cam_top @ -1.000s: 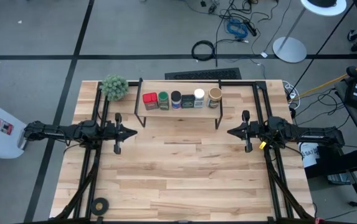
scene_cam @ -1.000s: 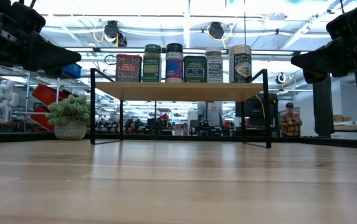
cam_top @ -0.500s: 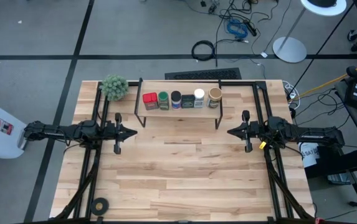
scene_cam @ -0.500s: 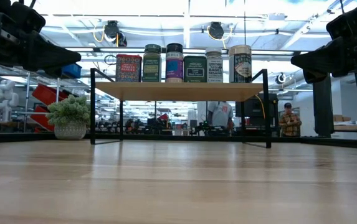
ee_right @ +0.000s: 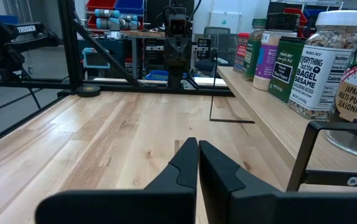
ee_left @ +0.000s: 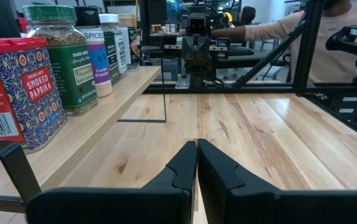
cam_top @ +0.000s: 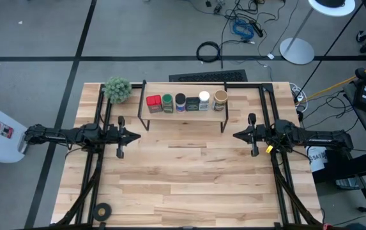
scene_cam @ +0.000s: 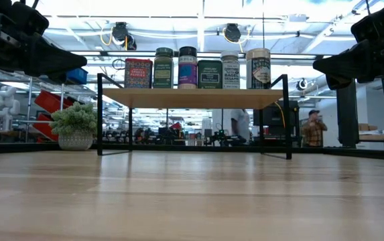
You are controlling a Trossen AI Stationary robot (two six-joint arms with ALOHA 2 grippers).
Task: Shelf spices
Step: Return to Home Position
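Spices (cam_top: 186,101): six standing in row on shelf (scene_cam: 192,98), at middle of table (cam_top: 183,185) far edge; none lying on tabletop. Nothing shifting there since a second ago, only person (scene_cam: 312,128) in room beyond moving; arms staying parked, so shelving looking finished. Left gripper (cam_top: 138,135), right gripper (cam_top: 235,135): fingers pressed together, empty, hovering just off shelf's front corners, nearer table's left and right edges.

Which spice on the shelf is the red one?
The smoked paprika tin at the end of the row, beside the green-lidded jar. Only it is red.
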